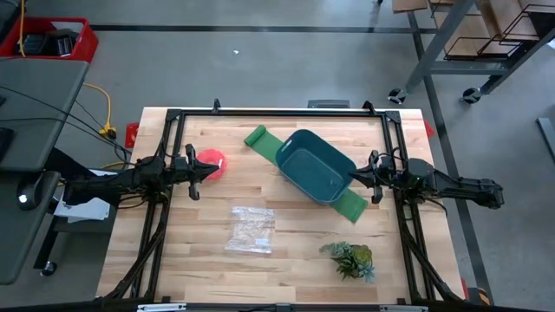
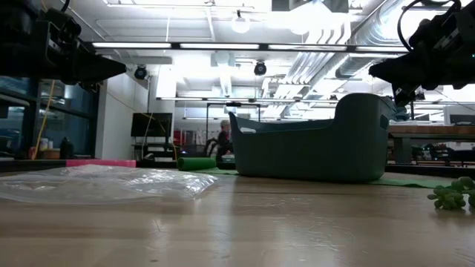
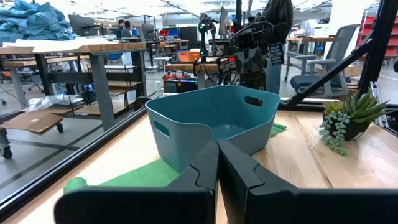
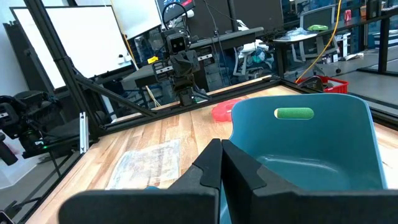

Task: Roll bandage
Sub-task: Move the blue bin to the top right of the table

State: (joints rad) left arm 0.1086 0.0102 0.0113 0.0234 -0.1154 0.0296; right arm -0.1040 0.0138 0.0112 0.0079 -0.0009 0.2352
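Two arms are held above the wooden table [image 1: 286, 269], one at each side, facing inward. The left gripper [image 1: 201, 167] is raised over the left part of the table, its fingers [image 3: 202, 171] pressed together on nothing; a red disc [image 1: 213, 162] lies just beneath and beside its tip. The right gripper [image 1: 357, 174] is raised at the right, just beside the near-right corner of the tub [image 1: 316, 165], with its fingers [image 4: 208, 165] likewise closed together and empty.

The teal tub is set at a slant near the table's middle, upright and open at the top, with a slot handle in each end wall. The bandage [image 1: 265, 145] is laid flat beneath the tub as a long green strip: one end is seen projecting toward the far left, where a short rolled portion [image 1: 254, 136] is formed, and the other end [image 1: 349, 206] projects from under the tub toward the near right. In the low view the rolled end [image 2: 197, 163] is seen resting on the table to the left of the tub [image 2: 312, 144].

A clear bag [image 1: 251, 229] lies flat on the near-middle of the table, well apart from the tub. A plant sprig [image 1: 350, 259] lies near the front-right edge. In the left wrist view the right arm [image 3: 252, 59] is seen beyond the tub, and a person's torso stands in the room behind it.
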